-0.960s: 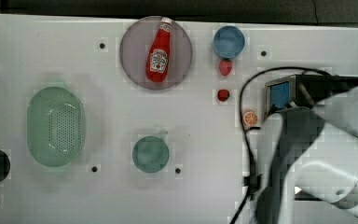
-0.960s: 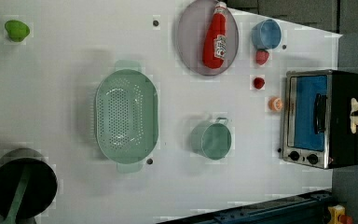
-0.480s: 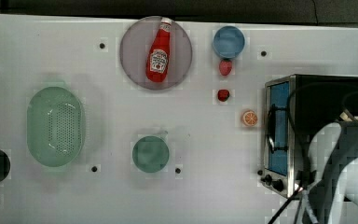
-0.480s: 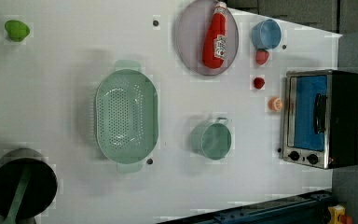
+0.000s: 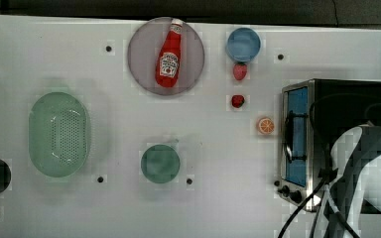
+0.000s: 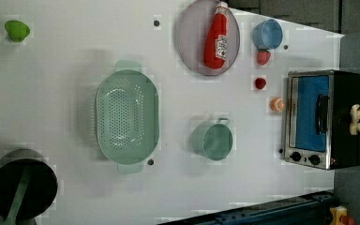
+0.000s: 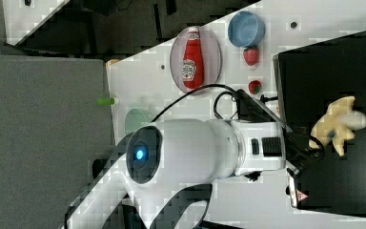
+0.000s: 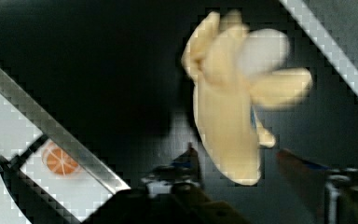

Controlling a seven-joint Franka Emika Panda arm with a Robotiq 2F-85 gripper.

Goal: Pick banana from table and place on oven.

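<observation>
White table (image 5: 79, 208) with small dark bolt holes carries every item. Largest above it is the white robot arm (image 7: 186, 152), which reaches over the oven (image 6: 318, 119) standing at the left view's right edge of the table; the oven has a black top, a silver front frame, a blue glass door and black knobs.

Next in size, a green perforated colander (image 5: 59, 134) lies toward the top view's left. A grey round plate (image 5: 144, 74) near the top view's upper edge holds a red ketchup bottle (image 5: 168, 57) lying flat. A black pot (image 6: 21, 190) sits at the left view's lower left corner. A teal cup (image 5: 160, 163) stands near the table's middle, and a blue bowl (image 5: 243, 43) is beside the plate.

On the oven's black top lies the banana (image 7: 338, 124), pale yellow with its peel strips spread. The gripper (image 8: 242, 172) hangs over it; the two fingers stand apart on either side of the banana's lower end, and whether they touch it cannot be told.

Smallest are two red strawberries (image 5: 239, 71) below the bowl, an orange slice (image 5: 265, 126) just beside the oven door, and a green object (image 6: 17, 30).
</observation>
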